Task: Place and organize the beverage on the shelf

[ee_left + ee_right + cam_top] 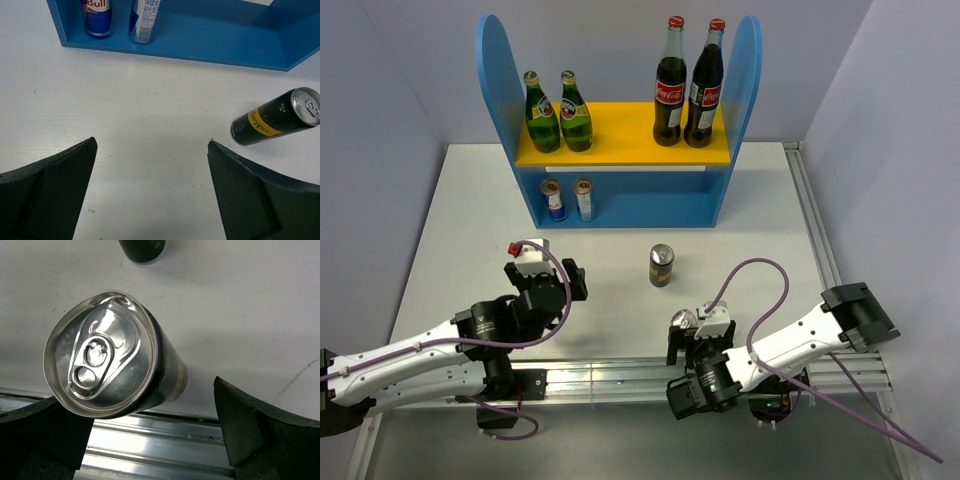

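The shelf [498, 90] holds two green bottles [557, 112] on the left of its yellow upper board. Two silver-blue cans [568, 199] stand in its lower level and show in the left wrist view [120, 17]. One dark can [661, 266] stands on the table in front of the shelf; it also shows in the left wrist view [275, 117] and the right wrist view [142, 249]. A second dark can [107, 357] stands near the table's front edge, between the fingers of my open right gripper [697, 338] and against its left finger. My left gripper [152, 152] is open and empty over bare table.
Two tall cola bottles [688, 85] with red caps stand on the right of the upper board. A metal rail [150, 450] runs along the table's front edge just in front of the second can. Grey walls close in both sides.
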Tool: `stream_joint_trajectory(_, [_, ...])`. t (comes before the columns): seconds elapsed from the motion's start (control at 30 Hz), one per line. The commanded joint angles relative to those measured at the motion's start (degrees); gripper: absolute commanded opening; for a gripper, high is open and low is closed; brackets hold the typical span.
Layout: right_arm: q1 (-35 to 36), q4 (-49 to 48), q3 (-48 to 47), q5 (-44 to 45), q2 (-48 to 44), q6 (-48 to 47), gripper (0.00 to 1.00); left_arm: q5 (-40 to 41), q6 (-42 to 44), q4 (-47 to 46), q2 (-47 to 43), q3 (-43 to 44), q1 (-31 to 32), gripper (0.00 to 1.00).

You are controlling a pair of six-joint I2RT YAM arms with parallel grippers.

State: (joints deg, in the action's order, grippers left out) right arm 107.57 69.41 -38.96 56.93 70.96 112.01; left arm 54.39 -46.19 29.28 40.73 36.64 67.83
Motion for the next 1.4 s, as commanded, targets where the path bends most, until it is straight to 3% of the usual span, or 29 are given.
stream_joint_trajectory(0.0, [-0.3,-2.4,0.9,6.5,1.7,11.2,1.00,1.7,0.1,-2.0,-0.3,-0.3,0.4,0.99])
stream_joint_trajectory(0.43, [-1.8,-0.9,2.6,15.5,8.3,20.2,1.00,1.9,0.1,-2.6,-1.1,-1.1,0.4,0.99])
stream_joint_trajectory(0.6, [-2.3,0.6,2.8,17.2,11.8,24.5,0.95,1.6,0.3,-2.8,-1.4,-1.4,0.4,0.99])
stream_joint_trajectory(0.7, [-2.7,-0.7,3.4,18.6,12.4,24.4,0.81,1.5,0.4,-3.1,-1.2,-1.6,0.4,0.99])
stream_joint_trajectory(0.8, [-4.1,-3.4,3.4,19.3,12.5,21.5,0.53,1.4,0.4,-3.2,-0.7,-1.5,0.4,0.99])
stream_joint_trajectory(0.83, [-4.4,-4.1,3.4,19.3,12.5,20.7,0.31,1.3,0.5,-3.2,-0.3,-1.4,0.5,0.99])
stream_joint_trajectory(0.93, [-5.7,-5.9,3.2,19.0,12.9,18.6,0.05,1.3,0.5,-3.3,0.2,-1.4,0.5,0.99])
stream_joint_trajectory(0.97, [-5.9,-5.8,3.0,19.0,13.1,18.4,0.00,1.3,0.8,-3.4,0.3,-1.4,0.5,0.99])
stream_joint_trajectory(1.03, [-6.0,-2.2,1.8,19.3,13.4,20.1,0.00,0.0,1.9,-5.0,1.2,-1.5,0.5,0.99])
stream_joint_trajectory(1.13, [-6.4,7.9,0.4,19.6,12.5,30.0,0.00,-4.6,6.5,-11.6,3.8,-2.6,0.5,0.99])
stream_joint_trajectory(1.2, [-7.9,10.7,-0.3,20.4,9.2,29.9,0.00,-7.0,7.5,-16.9,6.1,-3.6,0.4,0.99])
stream_joint_trajectory(1.27, [-10.1,6.3,-1.5,20.9,5.4,15.3,0.00,-9.6,9.2,-21.1,9.2,-4.4,1.3,0.98])
stream_joint_trajectory(1.3, [-11.5,-4.8,-1.5,20.4,0.3,6.0,0.00,-10.3,10.1,-23.5,10.7,-5.9,1.9,0.98])
stream_joint_trajectory(1.33, [-14.8,-11.4,-1.0,19.8,-2.6,-11.5,0.00,-10.7,10.9,-28.7,11.3,-6.8,3.5,0.99])
stream_joint_trajectory(1.37, [-16.3,-18.4,1.4,18.8,-5.6,-20.3,0.00,-12.5,12.8,-32.0,11.8,-7.5,4.4,0.99])
